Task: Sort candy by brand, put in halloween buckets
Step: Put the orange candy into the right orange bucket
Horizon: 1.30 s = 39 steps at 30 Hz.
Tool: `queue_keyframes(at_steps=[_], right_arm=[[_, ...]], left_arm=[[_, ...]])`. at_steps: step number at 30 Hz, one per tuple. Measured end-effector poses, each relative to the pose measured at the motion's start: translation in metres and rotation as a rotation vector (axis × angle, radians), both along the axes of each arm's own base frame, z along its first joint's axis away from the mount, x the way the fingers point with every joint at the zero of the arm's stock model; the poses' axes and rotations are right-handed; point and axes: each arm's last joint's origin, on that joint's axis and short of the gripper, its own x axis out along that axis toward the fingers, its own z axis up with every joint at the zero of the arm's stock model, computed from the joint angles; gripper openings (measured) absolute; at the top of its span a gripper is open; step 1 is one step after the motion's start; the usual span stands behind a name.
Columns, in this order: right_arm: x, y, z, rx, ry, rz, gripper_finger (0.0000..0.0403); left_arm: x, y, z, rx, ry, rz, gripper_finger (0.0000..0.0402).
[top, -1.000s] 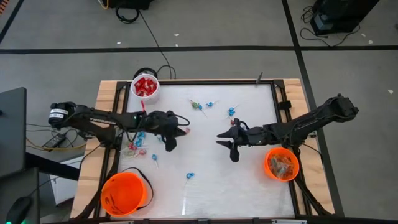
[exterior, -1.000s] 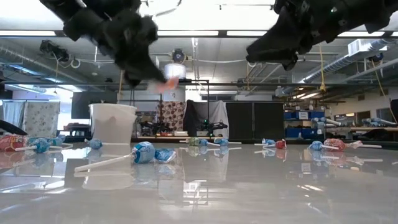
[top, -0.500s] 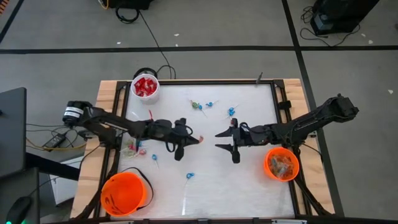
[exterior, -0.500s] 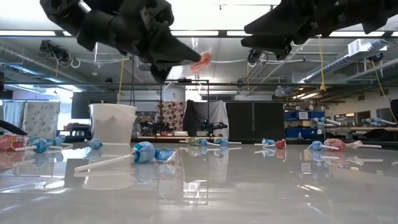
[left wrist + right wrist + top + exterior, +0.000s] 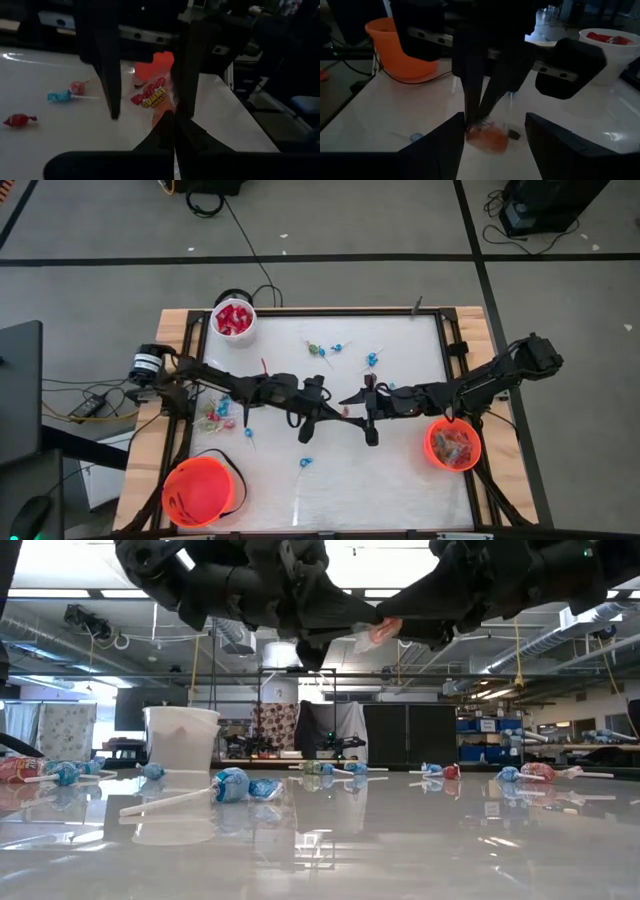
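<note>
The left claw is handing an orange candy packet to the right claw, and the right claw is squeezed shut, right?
Not quite. The right claw is wide open, not shut, as the right wrist view shows. The left claw does hold the orange candy packet out to it.

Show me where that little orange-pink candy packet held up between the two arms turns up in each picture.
High view: candy packet mid-table, between the grippers.
Low view: packet up top, in the air.
Left wrist view: packet past the left gripper.
Right wrist view: packet between the right gripper's fingers.
Shared landmark: white cup of red candy.
</note>
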Motion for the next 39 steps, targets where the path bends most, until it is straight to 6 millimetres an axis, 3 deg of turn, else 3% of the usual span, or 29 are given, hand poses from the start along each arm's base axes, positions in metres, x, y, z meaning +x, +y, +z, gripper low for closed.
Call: queue_keyframes(at_steps=[4, 13, 19, 24, 30, 39], right_arm=[[-0.001, -0.001, 0.002, 0.003, -0.004, 0.002, 0.0183], [-0.004, -0.001, 0.006, -0.003, 0.004, 0.028, 0.0024], [-0.005, -0.002, 0.004, -0.001, 0.020, 0.004, 0.0030], [-0.006, -0.003, 0.003, -0.010, 0.042, -0.015, 0.0025], [-0.014, -0.003, 0.017, 0.011, 0.009, -0.017, 0.0027], [-0.060, -0.007, 0.037, 0.163, 0.138, -0.162, 0.0026]], left_arm=[[0.000, 0.000, 0.000, 0.037, -0.002, -0.003, 0.0005], [0.000, 0.001, 0.001, 0.063, -0.006, 0.004, 0.0005], [0.000, 0.005, -0.002, 0.046, 0.033, 0.028, 0.0028], [-0.004, 0.011, -0.013, 0.045, 0.154, 0.035, 0.0103], [-0.013, 0.017, -0.032, 0.075, 0.359, 0.103, 0.0184], [-0.019, 0.013, -0.033, 0.079, 0.430, 0.105, 0.0195]])
